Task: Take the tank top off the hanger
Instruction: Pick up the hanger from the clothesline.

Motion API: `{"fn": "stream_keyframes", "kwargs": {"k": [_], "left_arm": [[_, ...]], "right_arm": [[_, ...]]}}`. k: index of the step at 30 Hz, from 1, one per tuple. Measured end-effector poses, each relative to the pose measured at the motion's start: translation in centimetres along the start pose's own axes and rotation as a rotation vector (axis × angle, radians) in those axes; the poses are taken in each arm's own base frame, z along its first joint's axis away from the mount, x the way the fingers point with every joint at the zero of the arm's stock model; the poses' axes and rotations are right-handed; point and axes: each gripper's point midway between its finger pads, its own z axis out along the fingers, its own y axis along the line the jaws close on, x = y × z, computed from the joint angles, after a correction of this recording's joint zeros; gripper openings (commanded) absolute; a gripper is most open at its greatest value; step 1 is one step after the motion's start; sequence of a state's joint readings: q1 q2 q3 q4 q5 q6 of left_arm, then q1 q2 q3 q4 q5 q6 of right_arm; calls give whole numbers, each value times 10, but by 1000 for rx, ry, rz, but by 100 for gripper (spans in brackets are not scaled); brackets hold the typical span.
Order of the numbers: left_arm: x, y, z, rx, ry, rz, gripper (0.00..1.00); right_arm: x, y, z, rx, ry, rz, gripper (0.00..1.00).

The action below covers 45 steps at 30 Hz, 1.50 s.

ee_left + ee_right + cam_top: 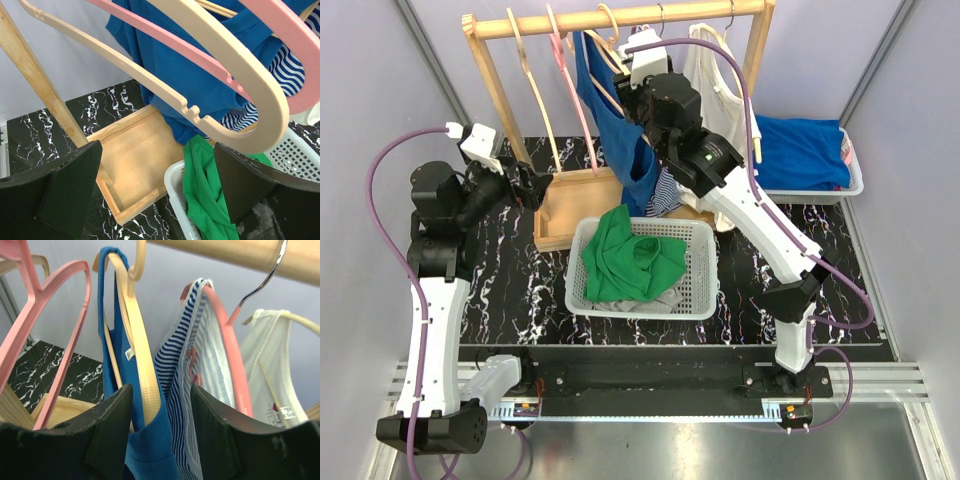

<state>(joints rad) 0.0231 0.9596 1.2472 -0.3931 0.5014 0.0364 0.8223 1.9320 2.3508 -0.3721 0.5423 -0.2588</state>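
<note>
A blue tank top [618,130] [111,335] hangs on a cream hanger [145,365] from the wooden rail [620,18]. My right gripper [160,390] is raised to the rail with its jaws open. They straddle the blue shoulder strap, the hanger's arm and the edge of the blue-and-white striped top [177,365] beside it. My left gripper [157,147] [535,185] is wide open and holds nothing. It hovers high at the rack's left, over the wooden base tray [130,160] and under two bare hangers.
A white top [715,80] hangs at the rail's right end. Bare cream [535,90] and pink [570,90] hangers hang at the left. A white basket [705,270] holds a green garment [630,260]. A white bin [855,180] at the back right holds blue cloth.
</note>
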Motion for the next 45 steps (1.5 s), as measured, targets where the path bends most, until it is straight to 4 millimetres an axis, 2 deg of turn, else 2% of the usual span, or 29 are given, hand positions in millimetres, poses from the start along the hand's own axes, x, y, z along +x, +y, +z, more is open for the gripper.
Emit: {"fn": "stream_keyframes", "kwargs": {"k": [5,7,10,13,17,23,29,36,39,45], "left_arm": [[0,0,0,0,-2,1,99],[-1,0,0,1,-2,1,99],[-1,-1,0,3,-2,1,99],[-1,-1,0,4,-3,1,99],[-2,-2,0,7,-6,2,99],[-2,-2,0,9,-7,2,99],[-3,-2,1,10,-11,4,99],[-6,-1,2,11,-23,11,99],[-5,-1,3,11,-20,9,99],[-5,-1,4,10,-19,9,99]], "right_arm": [[-15,-6,1,7,-36,16,60],[-14,-12,5,1,-35,33,67],[-7,-21,15,-46,-29,62,71],[-3,-33,26,-110,-30,91,72],[-4,-43,29,-176,-27,108,70],[-16,-24,21,-291,-51,123,68],[-10,-8,17,-376,-31,130,68],[-3,-1,20,-398,-12,152,63],[3,3,24,-399,3,161,59],[22,11,33,-375,45,148,41]]}}
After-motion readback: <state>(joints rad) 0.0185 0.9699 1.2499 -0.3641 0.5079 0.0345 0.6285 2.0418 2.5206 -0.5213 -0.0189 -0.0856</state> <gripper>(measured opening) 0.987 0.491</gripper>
